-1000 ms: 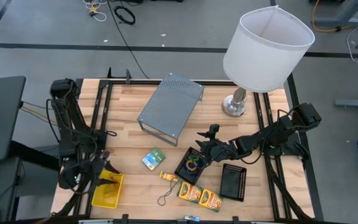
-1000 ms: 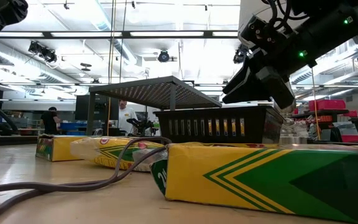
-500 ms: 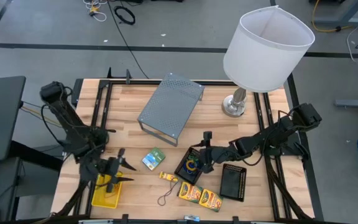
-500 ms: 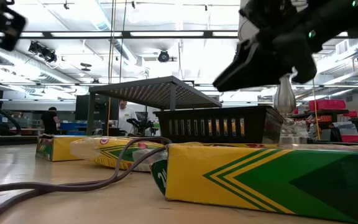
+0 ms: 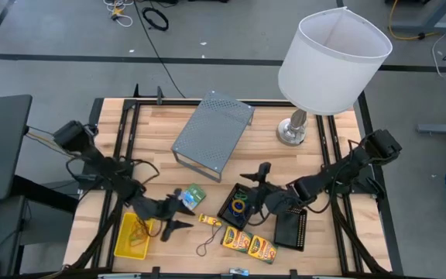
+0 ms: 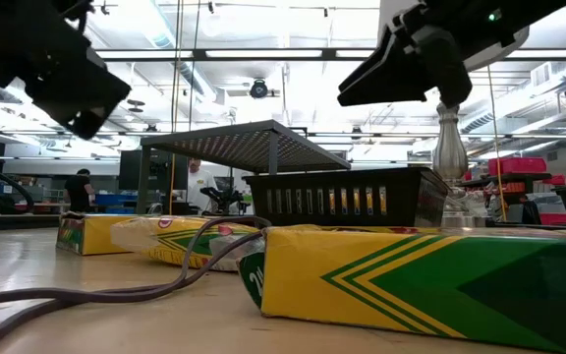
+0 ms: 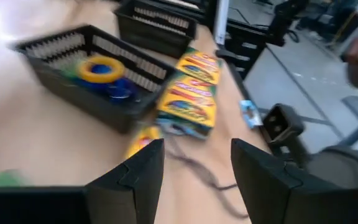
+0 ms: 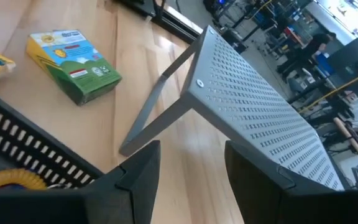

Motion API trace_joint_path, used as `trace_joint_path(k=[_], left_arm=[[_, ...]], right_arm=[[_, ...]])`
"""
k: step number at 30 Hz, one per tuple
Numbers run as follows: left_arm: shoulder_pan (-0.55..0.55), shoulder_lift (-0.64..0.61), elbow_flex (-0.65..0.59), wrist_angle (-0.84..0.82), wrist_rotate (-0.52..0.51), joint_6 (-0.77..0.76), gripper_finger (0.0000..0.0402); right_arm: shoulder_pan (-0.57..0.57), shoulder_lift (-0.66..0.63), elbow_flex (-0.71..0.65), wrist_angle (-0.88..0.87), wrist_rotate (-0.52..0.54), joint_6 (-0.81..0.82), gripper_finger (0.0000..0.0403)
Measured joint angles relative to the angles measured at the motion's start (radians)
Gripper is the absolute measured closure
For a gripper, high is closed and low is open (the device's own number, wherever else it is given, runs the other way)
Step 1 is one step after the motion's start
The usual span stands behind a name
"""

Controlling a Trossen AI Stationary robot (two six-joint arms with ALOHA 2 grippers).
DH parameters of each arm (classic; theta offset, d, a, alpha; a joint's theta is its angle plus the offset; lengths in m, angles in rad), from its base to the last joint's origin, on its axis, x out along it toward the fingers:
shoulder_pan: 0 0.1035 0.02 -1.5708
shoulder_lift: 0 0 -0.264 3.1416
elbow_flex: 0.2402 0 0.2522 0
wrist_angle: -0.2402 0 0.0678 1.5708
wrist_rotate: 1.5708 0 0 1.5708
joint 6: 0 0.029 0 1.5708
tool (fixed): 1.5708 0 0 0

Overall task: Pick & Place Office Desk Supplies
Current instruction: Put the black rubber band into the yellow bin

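Observation:
My left gripper (image 5: 177,210) (image 7: 197,168) hangs open above the table between the yellow plastic basket (image 5: 132,236) and the black mesh tray (image 5: 238,206) holding coloured rubber-band loops (image 7: 100,70), just near of the green-white packet (image 5: 193,197). My right gripper (image 5: 256,184) (image 8: 191,174) is open above that tray's far right side, pointing toward the grey metal riser. Two yellow-green crayon boxes (image 5: 248,243) lie flat near the table's near edge. A second, empty mesh tray (image 5: 291,227) sits to their right.
A grey perforated metal riser (image 5: 213,132) stands on the far middle of the table, and a white-shaded lamp (image 5: 333,60) stands at the far right. A yellow crayon pack (image 5: 210,220) and a thin looped cord (image 5: 205,246) lie beside the tray. People stand in the room behind (image 6: 197,182).
My left gripper has swung from above the yellow basket toward the table's right and now hangs near the green-white packet, its fingers open throughout. My right gripper has risen a little over the band tray. No object has moved.

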Motion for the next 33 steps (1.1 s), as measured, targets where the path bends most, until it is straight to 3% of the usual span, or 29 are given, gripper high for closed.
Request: trace_joint_path(k=[6, 13, 33], left_arm=[[0.022, 0.174, 0.179, -0.029, 0.142, -0.129, 0.0208], [0.034, 0.288, 0.344, -0.293, 0.217, -0.246, 0.0208], [0.141, 0.303, 0.365, -0.377, 0.316, -0.379, 0.0208]], right_arm=[[0.012, 0.000, 0.000, -0.008, 0.004, 0.006, 0.0215], [0.038, 0.000, 0.000, -0.009, 0.038, -0.002, 0.0215], [0.075, 0.001, 0.000, -0.009, 0.102, -0.029, 0.0215]])
